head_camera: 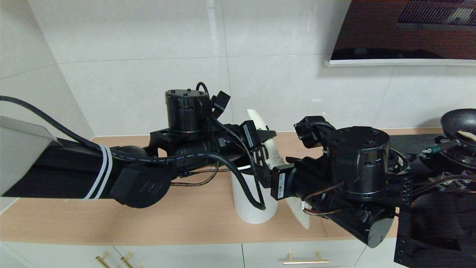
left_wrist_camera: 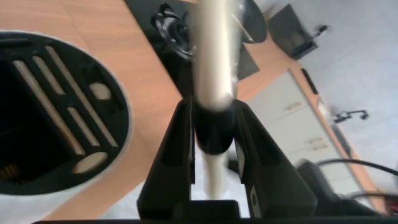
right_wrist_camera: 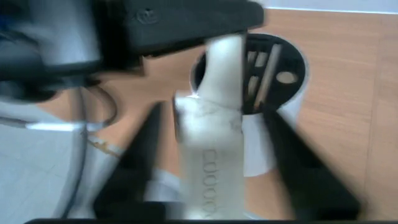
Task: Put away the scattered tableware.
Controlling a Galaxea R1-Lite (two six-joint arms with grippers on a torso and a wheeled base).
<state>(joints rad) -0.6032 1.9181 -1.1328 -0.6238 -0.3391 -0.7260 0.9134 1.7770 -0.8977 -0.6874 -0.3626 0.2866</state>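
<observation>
Above the holder [head_camera: 245, 214], a white cylinder standing on the wooden counter [head_camera: 186, 219], a long cream utensil [head_camera: 256, 119] is held in the air. It slants from an upper end near the tiled wall down to a broader end over the counter's front edge. It is smooth and plain, with a rounded shaft that widens into a flat part. The right wrist view shows raised characters on that flat part, too blurred to read. The holder has a dark top, with long slots and round holes cut in it. A small white sticker [head_camera: 281, 181] sits on the right arm's wrist, its print too small to make out. The left arm reaches in level from the left, and the left gripper [left_wrist_camera: 213, 112] has its jaws clamped on the utensil's shaft, just over the holder's rim. The right arm comes in from the right at about the same height. The right gripper [right_wrist_camera: 211, 124] has its jaws spread wide, one on each side of the flat end and clear of it. A dark pan [head_camera: 459, 123] sits on the hob at the far right, under a range hood [head_camera: 401, 33], and a gold drawer handle [head_camera: 305, 259] shows below the counter.
</observation>
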